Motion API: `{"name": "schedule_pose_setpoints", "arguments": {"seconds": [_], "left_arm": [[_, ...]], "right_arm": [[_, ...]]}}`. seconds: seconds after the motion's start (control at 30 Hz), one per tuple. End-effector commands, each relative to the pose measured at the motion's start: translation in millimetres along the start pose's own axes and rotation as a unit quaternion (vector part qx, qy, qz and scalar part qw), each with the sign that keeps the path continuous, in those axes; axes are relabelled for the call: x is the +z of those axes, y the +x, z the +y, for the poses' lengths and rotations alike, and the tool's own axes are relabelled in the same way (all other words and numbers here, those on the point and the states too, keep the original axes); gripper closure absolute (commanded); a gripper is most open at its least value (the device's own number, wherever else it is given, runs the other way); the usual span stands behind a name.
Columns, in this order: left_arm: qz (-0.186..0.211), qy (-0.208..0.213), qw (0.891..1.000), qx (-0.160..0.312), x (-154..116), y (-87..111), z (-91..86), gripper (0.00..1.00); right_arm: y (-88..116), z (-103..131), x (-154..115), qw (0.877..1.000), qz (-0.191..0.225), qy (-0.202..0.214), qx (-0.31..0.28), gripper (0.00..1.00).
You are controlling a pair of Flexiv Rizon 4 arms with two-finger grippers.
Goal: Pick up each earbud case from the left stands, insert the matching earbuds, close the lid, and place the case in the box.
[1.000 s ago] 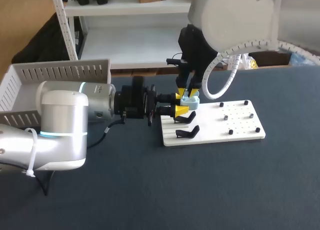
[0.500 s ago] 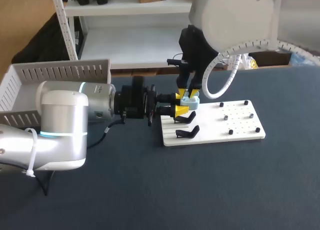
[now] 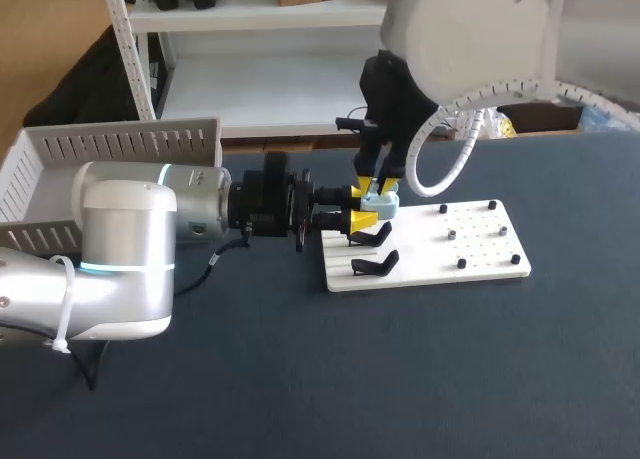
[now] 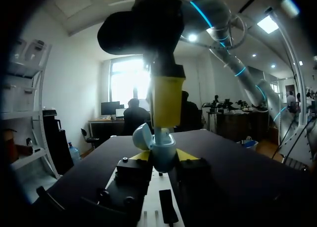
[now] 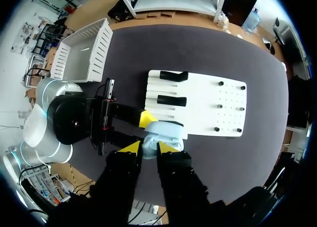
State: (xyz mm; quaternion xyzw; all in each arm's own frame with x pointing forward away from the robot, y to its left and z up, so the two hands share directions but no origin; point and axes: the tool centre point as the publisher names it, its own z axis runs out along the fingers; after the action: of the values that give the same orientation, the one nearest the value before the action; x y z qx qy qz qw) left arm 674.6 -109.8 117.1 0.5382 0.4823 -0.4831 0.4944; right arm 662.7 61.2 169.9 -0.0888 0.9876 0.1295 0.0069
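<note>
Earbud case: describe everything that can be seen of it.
The earbud case is small, rounded and pale blue, and looks like smooth plastic. Its round lid stands open, tipped to one side. The left gripper is shut on its body from two sides, holding it above the white board, near the black stands. The right gripper stands right above it, at its top. Its inside cannot be seen.
</note>
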Motion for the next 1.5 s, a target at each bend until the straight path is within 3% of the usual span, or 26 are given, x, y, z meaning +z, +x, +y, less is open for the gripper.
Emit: {"name": "schedule_pose_setpoints", "arguments": {"seconds": [0.03,1.03,1.07,1.2,1.27,1.5], "left_arm": [[-0.001,-0.001,1.0,0.001,0.2,0.8,0.1,1.0],[-0.001,-0.001,1.0,0.001,0.2,0.8,0.1,1.0],[-0.001,-0.001,1.0,0.001,0.2,0.8,0.1,1.0],[-0.001,-0.001,1.0,0.001,0.2,0.8,0.1,1.0],[-0.001,-0.001,1.0,0.001,0.2,0.8,0.1,1.0],[-0.001,-0.001,1.0,0.001,0.2,0.8,0.1,1.0]], "right_arm": [[-2.5,-0.1,1.8,1.0,0.002,0.0,0.0,1.0],[-5.3,-0.1,5.1,1.0,0.015,0.012,-0.007,1.0],[-5.3,-0.1,5.1,1.0,0.015,0.013,-0.008,0.98],[-4.6,0.6,5.1,1.0,0.015,0.014,-0.008,0.71],[-4.3,0.8,4.3,1.0,0.015,0.015,-0.008,0.64],[-2.7,2.1,0.8,1.0,0.011,0.015,-0.009,0.58]]}}
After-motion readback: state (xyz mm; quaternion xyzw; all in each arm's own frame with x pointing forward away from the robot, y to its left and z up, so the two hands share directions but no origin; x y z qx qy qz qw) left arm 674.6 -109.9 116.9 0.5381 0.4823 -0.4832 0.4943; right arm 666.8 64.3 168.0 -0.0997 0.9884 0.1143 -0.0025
